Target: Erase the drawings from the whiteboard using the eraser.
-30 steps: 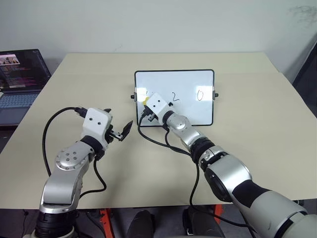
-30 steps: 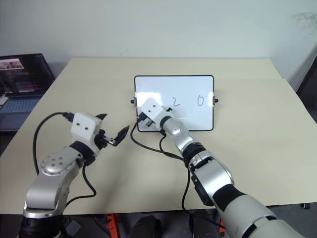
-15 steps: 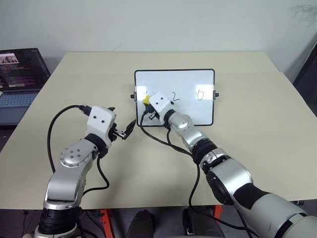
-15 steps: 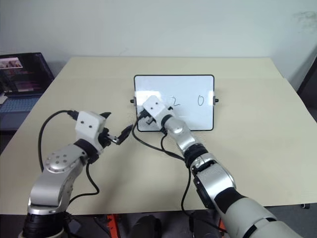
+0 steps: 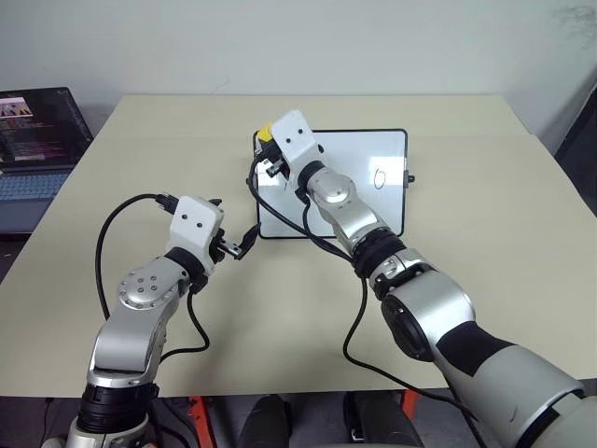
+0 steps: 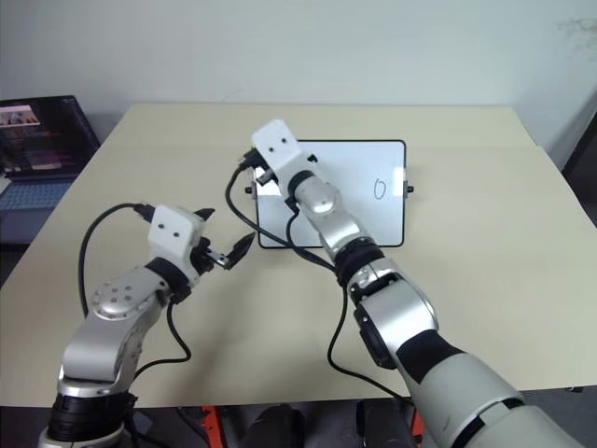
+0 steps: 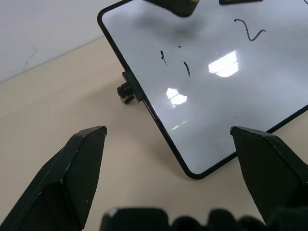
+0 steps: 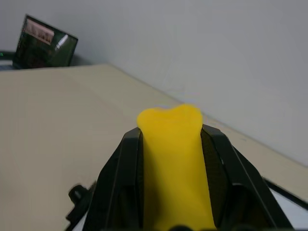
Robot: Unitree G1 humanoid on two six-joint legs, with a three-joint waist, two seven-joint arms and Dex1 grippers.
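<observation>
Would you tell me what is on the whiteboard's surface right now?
On the whiteboard a drawn "0" remains at its right; the left wrist view shows faint leftover strokes and a curved stroke. The right arm covers the board's middle, so marks there cannot be seen in the eye views.

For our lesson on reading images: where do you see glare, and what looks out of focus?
Left wrist view: bright light patches glare on the whiteboard, and the eraser at the edge is blurred. Right wrist view: the eraser in the right tool looks soft, the laptop hazy.
</observation>
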